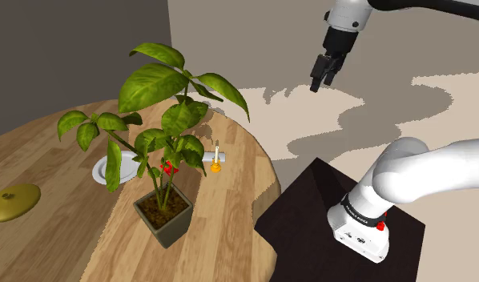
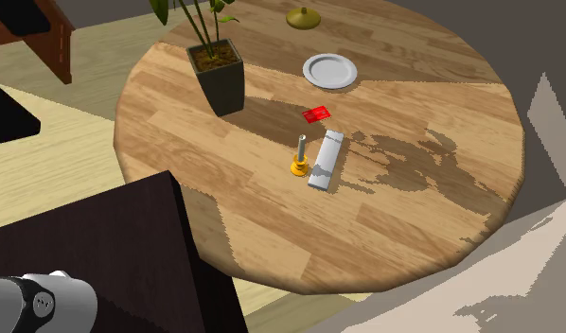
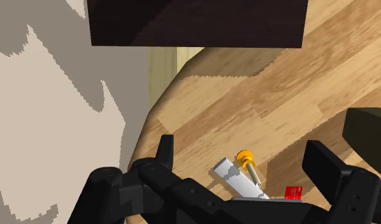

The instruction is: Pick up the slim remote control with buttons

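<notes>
The slim remote is a pale grey-white bar lying flat near the middle of the round wooden table. In the shoulder view the remote peeks out from behind the plant's leaves. A small orange-based peg stands right beside it. My black gripper hangs high in the air over the table, well above the remote. In the wrist view the gripper is open with nothing between its fingers, and the remote lies far below with the orange peg next to it.
A leafy plant in a dark square pot stands on the table. Past the remote lie a red card and a white plate, and an olive lid sits farther off. The dark stand is close to the table's edge.
</notes>
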### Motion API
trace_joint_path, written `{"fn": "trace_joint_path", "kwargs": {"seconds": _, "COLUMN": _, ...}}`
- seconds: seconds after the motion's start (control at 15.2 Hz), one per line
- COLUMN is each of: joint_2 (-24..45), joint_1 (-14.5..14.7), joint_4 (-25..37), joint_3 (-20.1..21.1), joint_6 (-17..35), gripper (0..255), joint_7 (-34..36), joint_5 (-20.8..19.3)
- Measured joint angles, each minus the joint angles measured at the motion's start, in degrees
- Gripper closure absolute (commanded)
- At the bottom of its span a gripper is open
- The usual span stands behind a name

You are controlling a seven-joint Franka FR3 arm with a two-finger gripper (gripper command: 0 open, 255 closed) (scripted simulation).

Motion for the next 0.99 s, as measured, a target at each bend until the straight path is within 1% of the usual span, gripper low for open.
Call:
{"fn": "trace_joint_path", "kwargs": {"seconds": 0.13, "joint_2": 0.3, "joint_1": 0.1, "joint_4": -0.7, "joint_3": -0.1, "joint_6": 1.0, "gripper": 0, "joint_7": -0.4, "joint_5": -0.1}}
{"fn": "trace_joint_path", "kwargs": {"seconds": 0.46, "joint_2": 5.4, "joint_1": 1.2, "joint_4": -3.6, "joint_3": 0.1, "joint_6": 9.1, "gripper": 0, "joint_7": -2.8, "joint_5": -0.2}}
{"fn": "trace_joint_path", "kwargs": {"seconds": 0.66, "joint_2": 9.7, "joint_1": 1.9, "joint_4": -6.0, "joint_3": 0.1, "joint_6": 15.9, "gripper": 0, "joint_7": -4.6, "joint_5": -0.4}}
{"fn": "trace_joint_path", "kwargs": {"seconds": 0.79, "joint_2": 13.0, "joint_1": 2.3, "joint_4": -5.8, "joint_3": 0.1, "joint_6": 19.1, "gripper": 0, "joint_7": -5.8, "joint_5": -0.5}}
{"fn": "trace_joint_path", "kwargs": {"seconds": 0.99, "joint_2": 18.8, "joint_1": 3.0, "joint_4": -6.2, "joint_3": 0.3, "joint_6": 25.4, "gripper": 0, "joint_7": -7.3, "joint_5": -0.6}}
